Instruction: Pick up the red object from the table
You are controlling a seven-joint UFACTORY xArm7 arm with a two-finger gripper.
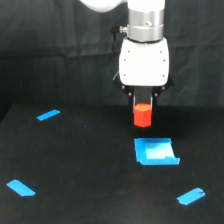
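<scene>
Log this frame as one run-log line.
gripper: shut on red block | block: appears lifted off table | blue square patch: just in front, untouched | stage: pick apparently done

A flat bright blue square patch (155, 151) lies right of centre, with blue tape strips at ten (48, 115), eight (21, 188) and four o'clock (190, 196) before a dark cloth backdrop (50, 45).

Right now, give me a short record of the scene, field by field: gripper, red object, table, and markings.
gripper: pointing down, shut on the top of the red object
red object: held between the fingers, appears lifted clear of the table
table: flat black surface
blue square patch: on the table, in front of the held object
blue tape strips: three, spread around
</scene>
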